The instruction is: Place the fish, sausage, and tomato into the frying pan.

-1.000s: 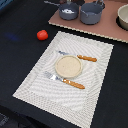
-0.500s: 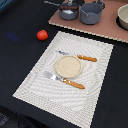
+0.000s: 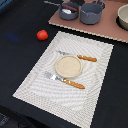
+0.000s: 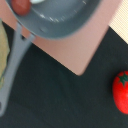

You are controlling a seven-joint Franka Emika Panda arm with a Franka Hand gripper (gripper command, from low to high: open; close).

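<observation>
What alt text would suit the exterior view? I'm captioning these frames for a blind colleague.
A red tomato sits alone on a dark table, off a pale placemat holding a tan plate between an orange-handled knife and fork. Farther back, a frying pan, a grey pot and a bowl stand on a pinkish board.

The table (image 3: 20,55) has a dark, near-black surface; a pale woven placemat (image 3: 95,85) lies on it at an angle; a pinkish-brown board (image 3: 107,31) lies at the far edge, just beyond the placemat; the tomato (image 3: 42,35) rests directly on the dark surface, near the placemat's corner on the exterior view's left, apart from both.
</observation>
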